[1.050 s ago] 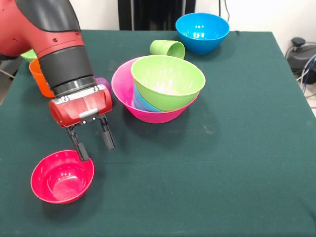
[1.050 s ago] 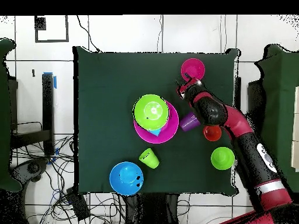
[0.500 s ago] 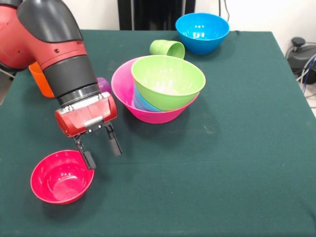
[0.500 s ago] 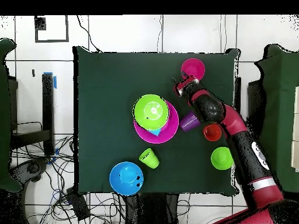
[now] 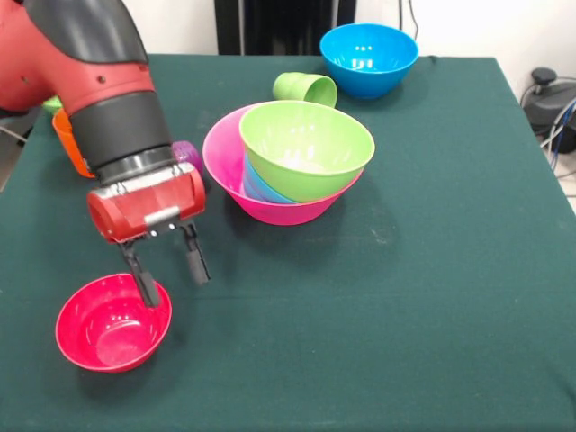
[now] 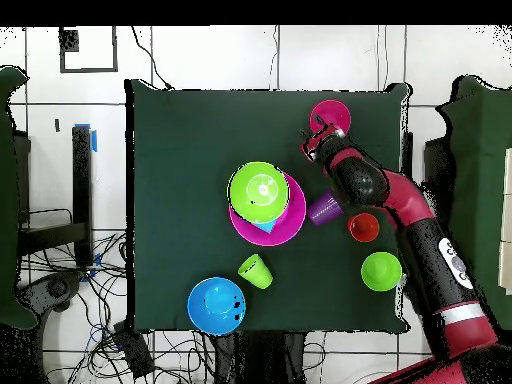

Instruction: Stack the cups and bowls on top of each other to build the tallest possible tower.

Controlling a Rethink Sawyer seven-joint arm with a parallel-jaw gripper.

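green cloth covers the table (image 5: 432, 270). the gripper (image 5: 166, 270) is held open and empty over the rim of the red bowl (image 5: 112, 322). the tower (image 5: 292, 162), pink bowl (image 5: 220, 153) holding a green bowl (image 5: 306, 146), is seen nearby.

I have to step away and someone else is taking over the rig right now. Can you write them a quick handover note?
Gripper: open, empty, one finger over the rim of the red bowl, the other outside it.
Tower: pink bowl at the base, a light blue piece inside, green bowl on top.
Loose: red bowl, blue bowl, green cup on its side, purple cup, orange cup, another green piece.
Left: grip the red bowl, stack it, then the rest.
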